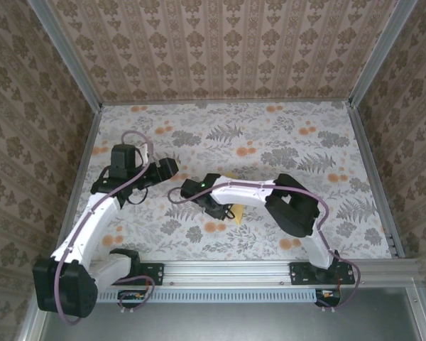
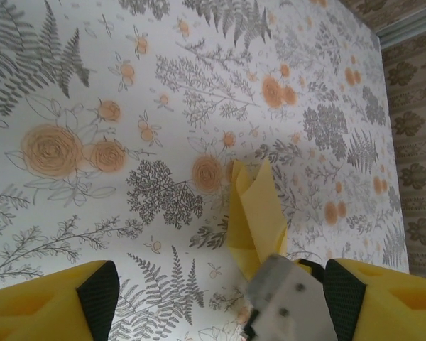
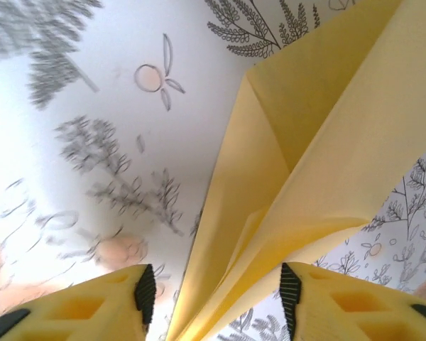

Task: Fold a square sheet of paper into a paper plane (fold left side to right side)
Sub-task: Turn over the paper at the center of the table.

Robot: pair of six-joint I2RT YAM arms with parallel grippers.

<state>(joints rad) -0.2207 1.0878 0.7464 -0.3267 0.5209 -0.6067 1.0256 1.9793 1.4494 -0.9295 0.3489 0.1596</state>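
Right wrist: paper plane (image 3: 319, 142) creases between released right claw (image 3: 217, 291); left claw (image 2: 216, 291) released.

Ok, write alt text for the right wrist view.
Folded yellow paper, creased into a pointed wedge, lies on the floral-print table and runs down between the two yellow fingers of the right hand. The fingers stand apart, not pinching it.

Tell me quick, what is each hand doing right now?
Left hand: open, holding nothing.
Right hand: open, the paper plane seemingly loose between its fingers.
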